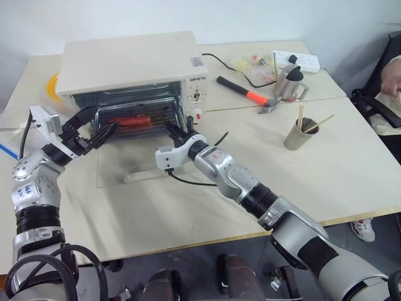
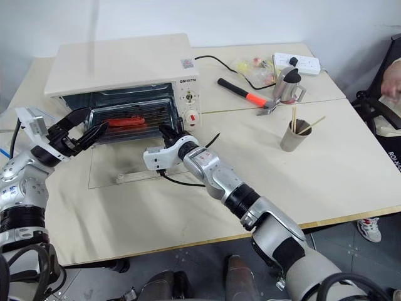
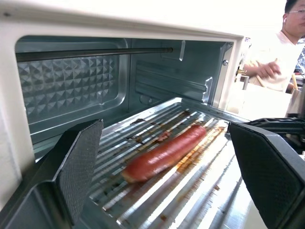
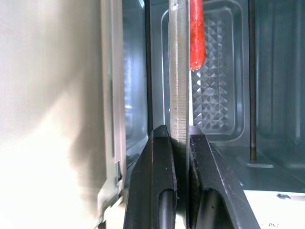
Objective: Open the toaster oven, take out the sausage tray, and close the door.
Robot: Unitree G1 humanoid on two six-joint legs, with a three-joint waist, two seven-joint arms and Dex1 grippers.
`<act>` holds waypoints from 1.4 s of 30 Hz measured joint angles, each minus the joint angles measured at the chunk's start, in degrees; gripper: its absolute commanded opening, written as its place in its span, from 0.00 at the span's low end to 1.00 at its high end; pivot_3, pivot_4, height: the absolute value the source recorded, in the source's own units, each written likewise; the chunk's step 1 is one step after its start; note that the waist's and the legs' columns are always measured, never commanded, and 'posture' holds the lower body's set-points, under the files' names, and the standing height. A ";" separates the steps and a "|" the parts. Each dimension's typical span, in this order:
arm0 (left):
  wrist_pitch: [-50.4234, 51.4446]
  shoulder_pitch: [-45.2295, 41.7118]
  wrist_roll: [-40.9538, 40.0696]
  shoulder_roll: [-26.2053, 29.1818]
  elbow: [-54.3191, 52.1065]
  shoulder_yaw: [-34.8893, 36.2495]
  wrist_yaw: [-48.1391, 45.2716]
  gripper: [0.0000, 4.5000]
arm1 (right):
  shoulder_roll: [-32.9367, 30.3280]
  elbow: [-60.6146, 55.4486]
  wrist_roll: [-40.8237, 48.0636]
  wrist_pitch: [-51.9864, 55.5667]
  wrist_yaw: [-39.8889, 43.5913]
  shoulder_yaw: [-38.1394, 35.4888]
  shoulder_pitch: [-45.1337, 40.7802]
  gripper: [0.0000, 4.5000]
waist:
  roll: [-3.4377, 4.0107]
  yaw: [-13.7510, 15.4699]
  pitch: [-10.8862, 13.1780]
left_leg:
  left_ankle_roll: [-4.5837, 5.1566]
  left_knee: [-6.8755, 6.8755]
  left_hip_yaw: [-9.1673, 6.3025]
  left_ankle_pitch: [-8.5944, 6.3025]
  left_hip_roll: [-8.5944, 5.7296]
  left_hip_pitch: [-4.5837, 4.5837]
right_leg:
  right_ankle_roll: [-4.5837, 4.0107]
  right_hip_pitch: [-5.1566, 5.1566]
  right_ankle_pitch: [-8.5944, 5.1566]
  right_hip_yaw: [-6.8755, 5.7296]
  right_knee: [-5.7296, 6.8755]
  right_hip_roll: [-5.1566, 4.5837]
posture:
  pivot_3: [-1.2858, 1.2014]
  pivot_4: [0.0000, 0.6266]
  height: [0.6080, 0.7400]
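Black fingers of the right gripper [image 4: 180, 143] pinch the thin front rim of the sausage tray [image 3: 190, 191], clamped on its right corner at the mouth of the toaster oven [image 1: 135, 63]. Beyond the fingers the ridged silver tray sits partly inside the cavity, with the red sausage [image 3: 164, 153] lying lengthwise on it. To that gripper's left, the left gripper [image 1: 94, 133] hovers with jaws spread wide at the tray's other corner, touching nothing. Below both, the door [image 1: 135, 172] lies flat open on the table [image 1: 351, 163]
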 measured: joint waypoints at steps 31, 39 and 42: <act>40.09 31.40 -21.38 5.33 -36.92 18.52 14.94 1.00 | -12.87 -19.47 2.74 -14.68 5.04 -6.85 10.86 0.01 | -0.06 1.85 -0.02 | 0.02 0.03 -0.12 -0.02 0.19 0.23 | -0.23 0.05 -0.12 0.52 -0.02 -0.03 | 0.52 0.24 1.00; 63.18 36.62 -53.07 2.46 -40.40 23.64 38.06 1.00 | -14.75 -17.43 5.81 -23.33 3.91 -8.72 11.33 0.01 | -0.17 2.01 -0.06 | 0.02 0.04 -0.16 -0.02 0.27 0.32 | -0.24 0.09 -0.13 0.86 0.00 -0.03 | 0.52 0.24 1.00; 62.85 37.76 -61.60 0.47 -40.57 23.31 44.24 1.00 | -14.80 -16.81 6.71 -25.61 3.52 -8.94 11.32 0.01 | -0.18 1.92 -0.07 | 0.01 0.04 -0.15 -0.02 0.27 0.33 | -0.26 0.09 -0.14 0.89 0.01 0.00 | 0.52 0.24 1.00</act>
